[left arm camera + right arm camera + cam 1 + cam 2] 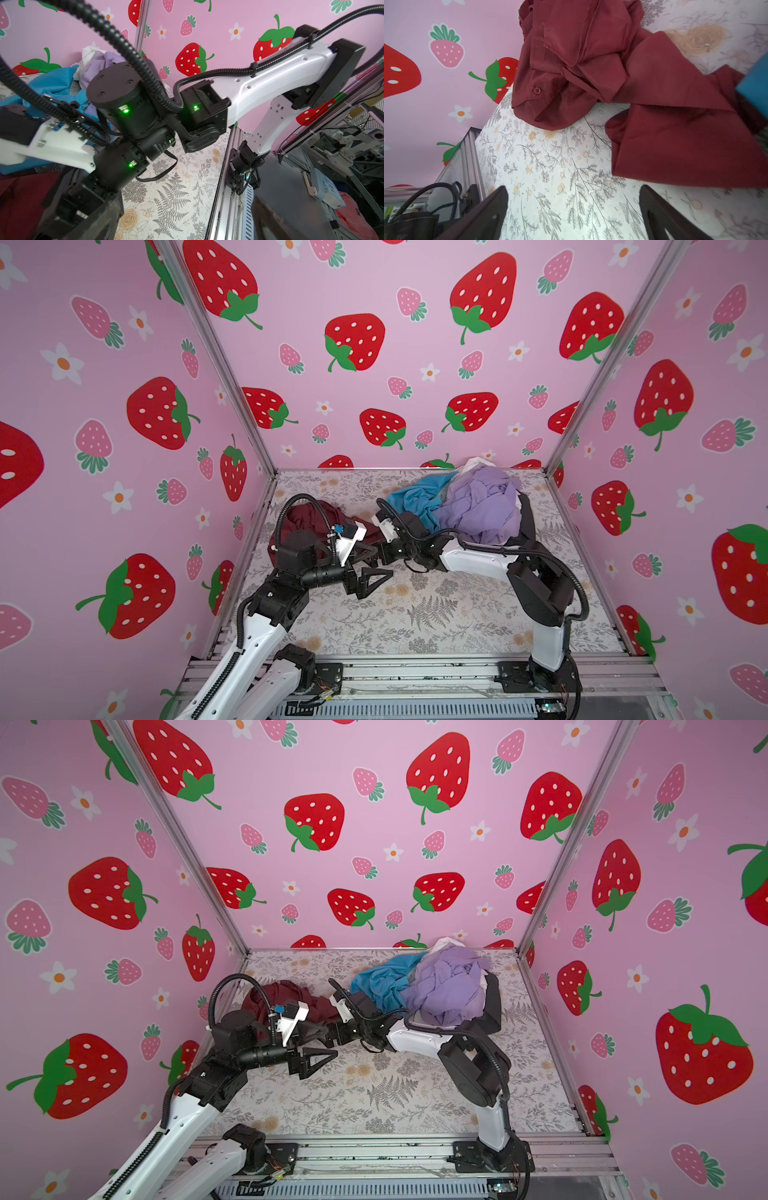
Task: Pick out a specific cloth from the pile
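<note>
Right wrist view: right gripper (574, 212) has its jaws spread wide over bare floral tabletop (550, 166), nothing between them
Left gripper (376, 578): in both top views it hovers over the near table, fingers parted, holding nothing
Maroon shirt (643, 87): crumpled on the table just ahead of the right gripper, one button showing, apart from the jaws
Pile (478, 506): blue, lavender, white and black garments heaped at the far right; whether the blue edge touches the shirt, I cannot tell
Step in hand: the shirt looks already drawn out and let go
Next move: probably only backing both arms off clear of the fabric
</note>
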